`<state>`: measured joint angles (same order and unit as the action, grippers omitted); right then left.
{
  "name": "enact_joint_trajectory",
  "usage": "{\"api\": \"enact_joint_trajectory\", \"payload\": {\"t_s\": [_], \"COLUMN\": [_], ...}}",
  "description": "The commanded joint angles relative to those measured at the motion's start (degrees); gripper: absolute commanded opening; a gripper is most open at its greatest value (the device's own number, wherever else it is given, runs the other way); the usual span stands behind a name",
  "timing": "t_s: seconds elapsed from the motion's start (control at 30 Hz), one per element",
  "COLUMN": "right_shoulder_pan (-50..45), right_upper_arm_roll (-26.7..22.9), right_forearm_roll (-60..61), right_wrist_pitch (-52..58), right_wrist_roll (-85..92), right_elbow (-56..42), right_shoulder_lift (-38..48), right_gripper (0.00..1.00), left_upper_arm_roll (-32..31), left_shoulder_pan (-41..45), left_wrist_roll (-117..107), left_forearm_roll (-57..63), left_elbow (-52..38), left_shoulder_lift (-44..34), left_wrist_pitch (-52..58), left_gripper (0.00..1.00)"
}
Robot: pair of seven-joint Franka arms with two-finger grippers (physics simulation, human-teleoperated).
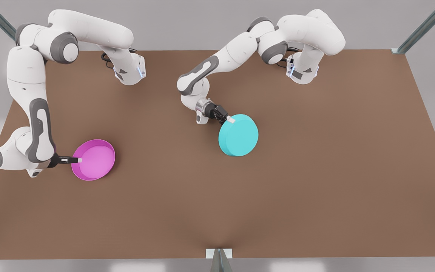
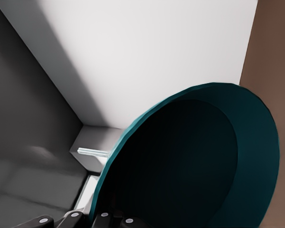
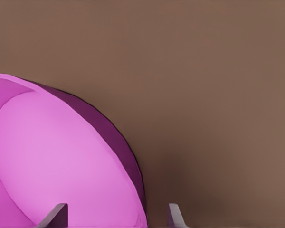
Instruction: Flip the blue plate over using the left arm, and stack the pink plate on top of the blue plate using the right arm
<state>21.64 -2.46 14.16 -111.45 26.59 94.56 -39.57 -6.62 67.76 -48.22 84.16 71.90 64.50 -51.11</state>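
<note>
The blue plate (image 1: 239,136) is held near the table's middle, its plain flat underside turned up toward the front view. My left gripper (image 1: 227,119) is shut on its rim at the edge nearest the arm. In the left wrist view the blue plate (image 2: 194,161) shows its dark hollow side, tilted, with my left gripper (image 2: 109,221) at its edge. The pink plate (image 1: 93,159) lies hollow side up at the front view's left. My right gripper (image 1: 78,160) is open at its rim. In the right wrist view the two fingertips (image 3: 57,214) straddle the rim of the pink plate (image 3: 57,156).
The brown table (image 1: 315,170) stretches wide to the front view's right and toward its near edge. Both arm bases stand along the far edge. A metal bracket (image 1: 219,257) sits at the middle of the near edge.
</note>
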Motion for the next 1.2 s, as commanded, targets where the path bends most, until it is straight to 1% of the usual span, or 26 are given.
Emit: {"api": "enact_joint_trajectory", "payload": {"t_s": [0.0, 0.07, 0.1, 0.13, 0.3, 0.37, 0.4, 0.43, 0.57, 0.63, 0.67, 0.77, 0.93, 0.97, 1.03, 1.07, 1.1, 1.13, 1.17], "right_shoulder_pan": [-0.02, -0.19, -0.19, -0.02, 0.16, 0.07, 0.07, 0.07, -0.1, -0.28, -0.37, -0.19, 0.07, 0.07, 0.07, 0.07, 0.07, -0.01, -0.02], "right_upper_arm_roll": [0.0, 0.0, -0.09, -0.09, -0.09, -0.09, -0.09, -0.09, -0.09, -0.09, -0.09, -0.09, -0.09, -0.09, -0.09, 0.0, -0.09, -0.09, -0.09], "right_forearm_roll": [-0.01, -0.45, -0.54, -1.24, -1.42, -1.42, -1.42, -1.42, -1.42, -1.42, -1.42, -1.42, -1.42, -1.42, -1.33, -1.33, -1.33, -1.33, -1.33], "right_wrist_pitch": [0.0, -0.88, -0.88, -0.88, -1.05, -1.41, -1.41, -1.41, -1.49, -1.49, -1.49, -1.84, -2.55, -2.64, -2.64, -2.72, -3.07, -3.08, -3.16], "right_wrist_roll": [0.04, 0.13, 0.22, 0.22, 0.22, 0.22, 0.22, 0.22, 0.22, 0.13, 0.22, 0.22, 0.22, 0.22, 0.22, 0.22, 0.22, 0.22, 0.22], "right_elbow": [-0.08, 0.01, 0.01, 0.01, 0.01, 0.01, 0.01, 0.01, 0.09, 0.09, 0.09, 0.09, 0.18, 0.18, 0.18, 0.18, 0.18, 0.27, 0.27], "right_shoulder_lift": [0.02, 0.02, 0.02, 0.02, -0.25, -0.34, -0.34, -0.34, -0.34, -0.34, -0.42, -0.6, -0.69, -0.77, -0.77, -0.77, -0.77, -0.77, -0.77], "right_gripper": [0.57, 0.58, 0.58, 0.58, 0.58, 0.56, 0.5, 0.49, 0.5, 0.5, 0.5, 0.5, 0.45, 0.43, 0.43, 0.43, 0.43, 0.41, 0.4], "left_upper_arm_roll": [0.03, 0.03, 0.03, -0.06, -0.06, -0.06, -0.06, 0.03, 0.03, -0.76, -1.55, -1.73, -2.34, -3.92, -6.64, -6.91, -6.74, -6.47, -6.47], "left_shoulder_pan": [0.0, 0.0, -0.08, -0.17, 0.62, 1.15, 1.67, 1.76, 2.9, 3.26, 3.25, 3.43, 3.52, 3.52, 3.61, 3.61, 2.38, -5.32, -26.65], "left_wrist_roll": [-0.12, -0.12, -0.12, -0.12, -0.12, -0.12, -0.03, -0.03, -0.03, -1.08, -1.78, -13.21, -22.26, -23.32, -23.58, -23.85, -23.76, -23.15, -17.55], "left_forearm_roll": [-2.42, -2.42, -2.42, -2.42, -2.51, -2.51, -2.51, -2.42, -2.42, -2.95, -3.91, -12.79, -20.0, -20.44, -23.42, -29.9, -40.08, -54.49, -69.8], "left_elbow": [-0.01, -0.09, -0.09, -0.01, -0.09, -0.09, -0.09, -0.09, -1.23, -3.34, -3.52, -8.35, -12.49, -13.71, -17.14, -17.58, -18.54, -19.17, -19.17], "left_shoulder_lift": [-0.08, 0.45, 0.45, 0.45, 0.45, 0.62, 0.62, 0.62, 0.71, 0.8, 0.8, 0.89, 0.8, 0.71, -0.08, -4.98, -13.75, -24.65, -32.68], "left_wrist_pitch": [-0.13, -0.13, -0.21, -0.21, -0.21, -0.21, -0.65, -1.0, -6.27, -10.15, -11.19, -18.14, -23.33, -23.24, -22.54, -21.14, -19.38, -18.15, -18.67], "left_gripper": [0.21, 0.21, 0.27, 1.0, 1.0, 1.0, 1.0, 1.0, 1.0, 1.0, 1.0, 1.0, 1.0, 1.0, 1.0, 1.0, 1.0, 1.0, 1.0]}}
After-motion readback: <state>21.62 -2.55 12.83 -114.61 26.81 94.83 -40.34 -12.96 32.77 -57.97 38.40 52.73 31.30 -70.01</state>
